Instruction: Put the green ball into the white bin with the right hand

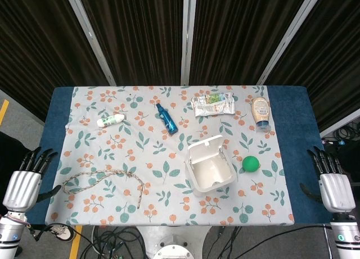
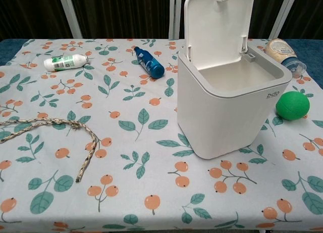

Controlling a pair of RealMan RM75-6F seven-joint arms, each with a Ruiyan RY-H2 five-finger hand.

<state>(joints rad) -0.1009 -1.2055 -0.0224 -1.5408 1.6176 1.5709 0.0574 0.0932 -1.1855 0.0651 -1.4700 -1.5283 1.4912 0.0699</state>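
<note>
The green ball [image 1: 251, 163] [image 2: 292, 105] lies on the floral cloth just right of the white bin [image 1: 209, 169] [image 2: 229, 109]. The bin stands upright with its lid flipped open and nothing visible inside. My right hand [image 1: 332, 180] hangs off the table's right edge, fingers straight and apart, holding nothing, well right of the ball. At the left edge my left hand [image 1: 25, 180] rests the same way, empty. The chest view shows neither hand.
A braided rope [image 1: 101, 180] [image 2: 60, 129] lies at front left. A white bottle [image 1: 111, 121] [image 2: 65, 62] and a blue bottle [image 1: 167, 119] [image 2: 148, 62] lie farther back. A crumpled packet [image 1: 212, 104] and a beige squeeze bottle [image 1: 260, 113] [image 2: 282, 51] sit behind the bin.
</note>
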